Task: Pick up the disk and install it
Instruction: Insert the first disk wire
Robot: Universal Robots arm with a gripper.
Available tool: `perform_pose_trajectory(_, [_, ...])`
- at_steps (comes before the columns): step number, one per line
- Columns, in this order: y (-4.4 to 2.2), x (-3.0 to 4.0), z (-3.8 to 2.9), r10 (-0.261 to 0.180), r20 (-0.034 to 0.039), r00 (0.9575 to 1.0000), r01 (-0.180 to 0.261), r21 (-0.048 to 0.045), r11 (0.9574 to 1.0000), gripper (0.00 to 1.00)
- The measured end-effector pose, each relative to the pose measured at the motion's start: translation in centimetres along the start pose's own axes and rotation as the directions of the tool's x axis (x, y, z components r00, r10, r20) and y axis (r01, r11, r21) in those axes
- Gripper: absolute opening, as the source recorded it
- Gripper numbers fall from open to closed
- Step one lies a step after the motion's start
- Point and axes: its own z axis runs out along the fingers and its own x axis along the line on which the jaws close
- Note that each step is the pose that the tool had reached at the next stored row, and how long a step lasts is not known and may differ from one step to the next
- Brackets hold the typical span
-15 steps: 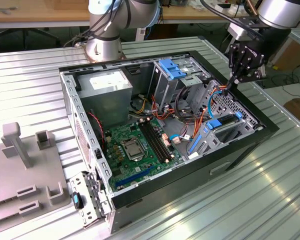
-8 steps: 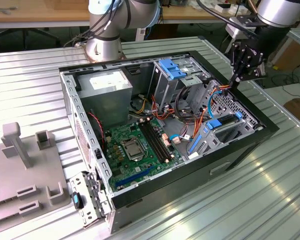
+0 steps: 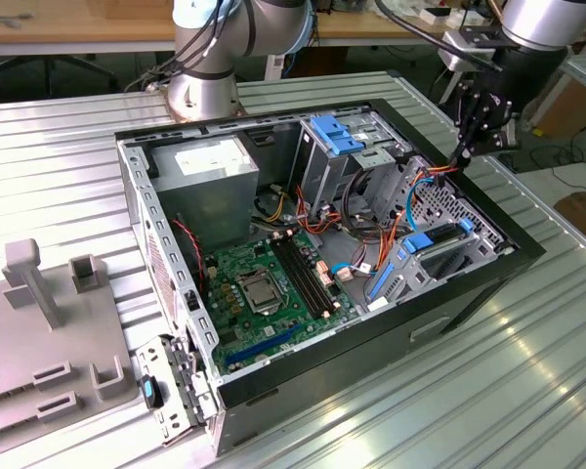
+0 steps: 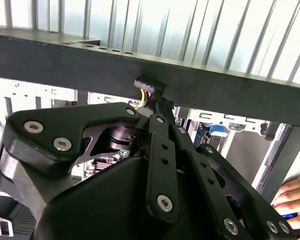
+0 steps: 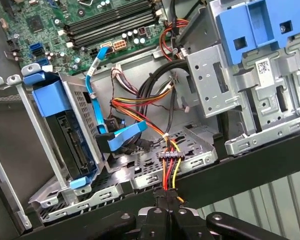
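We see the black claw (image 5: 167, 201) pinched shut on a thin cable (image 5: 170, 175) of red, yellow and orange wires. The disk (image 5: 67, 134), flat, dark-faced and framed by glossy blue rails, sits in a perforated steel bay (image 5: 155, 165) inside the open case (image 3: 273, 376).

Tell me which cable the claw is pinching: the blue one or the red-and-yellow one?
The red-and-yellow wire bundle: it runs straight into the gripper, while the flat blue cable lies apart, beside the disk.
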Motion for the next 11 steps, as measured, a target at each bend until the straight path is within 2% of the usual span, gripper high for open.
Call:
perform_pose_trajectory(3, [0.0, -0.01, 0.0, 0.055, -0.0058, 0.9985, -0.055, 0.0041, 0.9985, 0.11])
perform_pose_trajectory(6, [0.01, -0.02, 0.0, 0.118, -0.0117, 0.9929, -0.118, 0.0103, 0.993, 0.11])
perform_pose_trajectory(8, [0.01, -0.03, 0.0, 0.142, -0.014, 0.9898, -0.141, 0.0123, 0.9899, 0.11])
perform_pose_trajectory(11, [0.02, -0.04, 0.0, 0.201, -0.0203, 0.9794, -0.201, 0.0168, 0.9795, 0.11])
